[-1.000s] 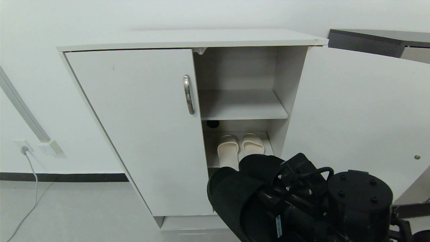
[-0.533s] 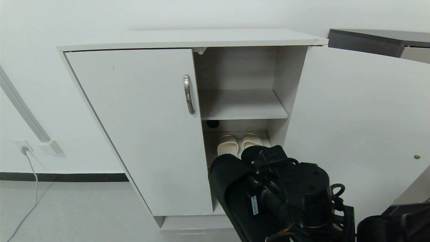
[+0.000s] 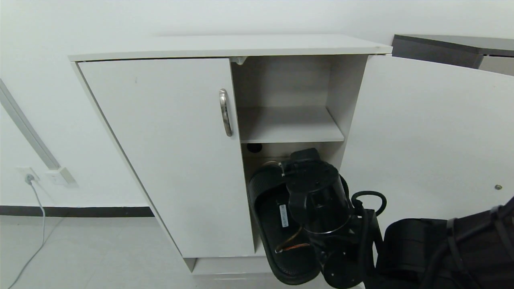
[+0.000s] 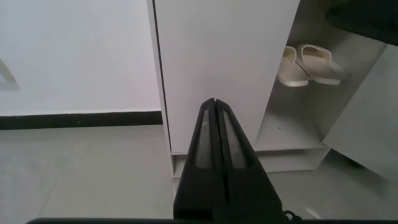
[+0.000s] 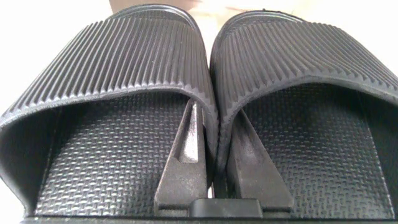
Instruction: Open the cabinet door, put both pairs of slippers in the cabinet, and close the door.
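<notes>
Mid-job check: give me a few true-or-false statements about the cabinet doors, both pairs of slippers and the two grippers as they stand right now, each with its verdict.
1. The right door of the cabinet stands open. True.
2. The left gripper holds a slipper. False: it is shut on nothing, in front of the left door.
3. The right gripper is shut on the black slippers. True.
4. The cream slippers lie on the floor outside the cabinet. False: they sit inside it.
5. The left door is open too. False: it is closed.
</notes>
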You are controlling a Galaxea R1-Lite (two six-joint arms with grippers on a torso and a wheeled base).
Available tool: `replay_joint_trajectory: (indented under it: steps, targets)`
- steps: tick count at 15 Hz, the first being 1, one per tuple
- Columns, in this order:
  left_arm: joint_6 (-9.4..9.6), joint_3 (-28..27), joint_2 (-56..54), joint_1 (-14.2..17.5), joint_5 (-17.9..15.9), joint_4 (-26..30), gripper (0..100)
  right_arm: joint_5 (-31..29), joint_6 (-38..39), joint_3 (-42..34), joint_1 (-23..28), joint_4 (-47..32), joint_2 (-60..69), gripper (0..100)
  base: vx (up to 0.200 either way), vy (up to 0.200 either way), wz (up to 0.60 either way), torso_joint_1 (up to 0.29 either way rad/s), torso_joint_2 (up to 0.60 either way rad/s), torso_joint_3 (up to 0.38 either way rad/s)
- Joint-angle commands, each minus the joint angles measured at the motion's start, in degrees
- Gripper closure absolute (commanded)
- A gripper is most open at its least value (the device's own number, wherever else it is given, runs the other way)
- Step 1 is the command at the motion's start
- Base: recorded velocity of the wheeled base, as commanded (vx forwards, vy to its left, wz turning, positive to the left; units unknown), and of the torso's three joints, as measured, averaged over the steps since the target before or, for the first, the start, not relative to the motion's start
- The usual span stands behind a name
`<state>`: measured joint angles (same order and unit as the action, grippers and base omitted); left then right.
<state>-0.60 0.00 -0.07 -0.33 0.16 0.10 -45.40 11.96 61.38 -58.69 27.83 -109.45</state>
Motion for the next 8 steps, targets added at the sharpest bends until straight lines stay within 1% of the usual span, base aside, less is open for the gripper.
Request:
replay_joint_trajectory:
  steps: [1, 4, 6, 8]
  targets:
    - [-0.02, 0.0, 0.1, 0.0, 0.0, 0.0, 100, -0.2, 0.1, 5.6, 0.2, -2.8, 0.8, 100, 0.000, 0.000, 0.00, 0.000, 0.00, 0.000]
    - [-0.02, 0.0, 0.1, -0.1, 0.0, 0.0, 100, -1.4, 0.2, 10.8, 1.2, -6.8, 1.5, 100, 0.000, 0.000, 0.00, 0.000, 0.00, 0.000]
    - [-0.02, 0.0, 0.1, -0.1, 0.0, 0.0, 100, -1.6, 1.1, 14.0, 3.1, -11.7, 1.3, 100, 0.000, 0.000, 0.00, 0.000, 0.00, 0.000]
    - [-0.02, 0.0, 0.1, 0.0, 0.0, 0.0, 100, -1.6, 3.9, 17.5, 3.6, -17.0, 1.0, 100, 0.000, 0.000, 0.00, 0.000, 0.00, 0.000]
